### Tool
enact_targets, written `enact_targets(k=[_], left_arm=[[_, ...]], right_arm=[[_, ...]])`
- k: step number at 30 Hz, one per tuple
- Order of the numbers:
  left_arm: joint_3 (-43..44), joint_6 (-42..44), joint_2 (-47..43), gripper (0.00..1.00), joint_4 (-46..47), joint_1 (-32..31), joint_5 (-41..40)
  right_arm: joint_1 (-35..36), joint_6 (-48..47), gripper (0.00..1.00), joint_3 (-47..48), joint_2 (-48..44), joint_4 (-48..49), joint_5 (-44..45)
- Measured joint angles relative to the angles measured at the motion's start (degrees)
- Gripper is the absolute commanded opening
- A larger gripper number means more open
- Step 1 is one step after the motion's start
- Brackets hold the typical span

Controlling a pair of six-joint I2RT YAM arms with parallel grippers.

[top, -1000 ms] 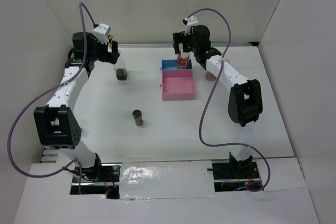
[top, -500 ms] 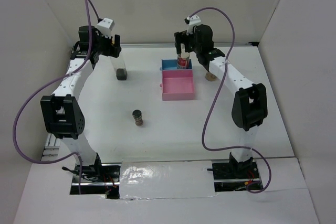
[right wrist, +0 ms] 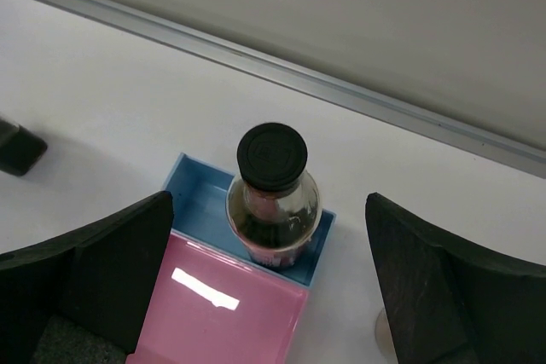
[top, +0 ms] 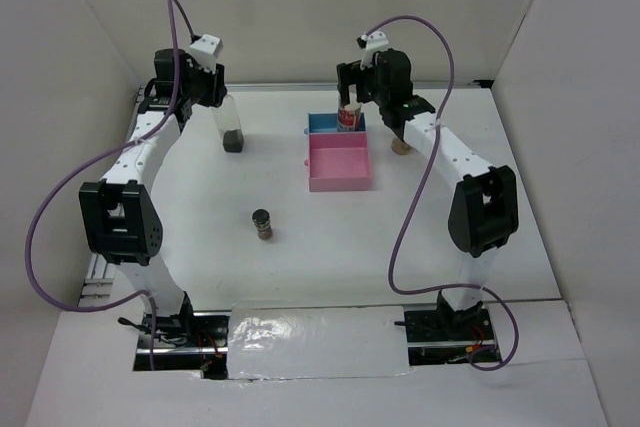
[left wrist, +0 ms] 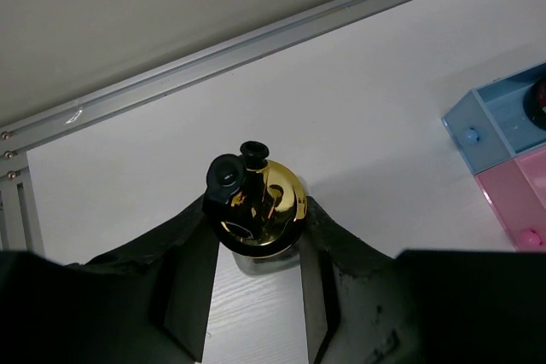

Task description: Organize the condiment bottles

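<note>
A tall clear bottle with a gold-black pourer (top: 232, 132) stands at the back left of the table. My left gripper (top: 216, 97) is shut on its gold top (left wrist: 260, 202), with a finger (left wrist: 198, 279) pressed to each side. A black-capped bottle with a red label (top: 348, 117) stands upright in the blue tray (top: 322, 123). My right gripper (top: 355, 82) hangs open above it, and its fingers (right wrist: 111, 262) stand wide apart on either side of the cap (right wrist: 272, 155) without touching it. A small dark-lidded spice jar (top: 263, 224) stands alone at mid-table.
A pink tray (top: 340, 165) adjoins the blue tray on its near side. Right of the trays, under the right arm, sits a small tan jar (top: 402, 145). A metal rail (left wrist: 256, 44) runs along the back wall.
My left gripper has closed on the pourer bottle's top, and that arm has swung further back. The right gripper has stayed open above the black-capped bottle, shifting slightly.
</note>
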Motion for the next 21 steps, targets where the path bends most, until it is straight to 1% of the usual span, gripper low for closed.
enact_targets(k=[4, 10, 13, 17, 21], left_arm=[[0.7, 0.5, 0.1, 0.00, -1.0, -0.6, 0.2], [9.2, 0.9, 2.9, 0.00, -7.2, -2.9, 0.4], [13.7, 1.6, 3.5, 0.00, -7.6, -5.5, 0.6], [18.0, 3.3, 3.5, 0.00, -5.7, -10.1, 0.6], [23.1, 2.4, 4.9, 0.00, -4.2, -14.6, 0.4]], right_arm=[[-0.8, 0.7, 1.00, -1.6, -1.0, -0.1, 0.0], [-3.9, 4.5, 1.00, -4.4, -3.9, 0.5, 0.9], [-5.8, 7.0, 1.00, -5.7, -6.6, 0.5, 2.0], [-7.9, 9.1, 1.00, -7.0, -11.0, 1.1, 3.2], [-9.3, 9.7, 1.00, -10.2, -15.6, 1.9, 4.2]])
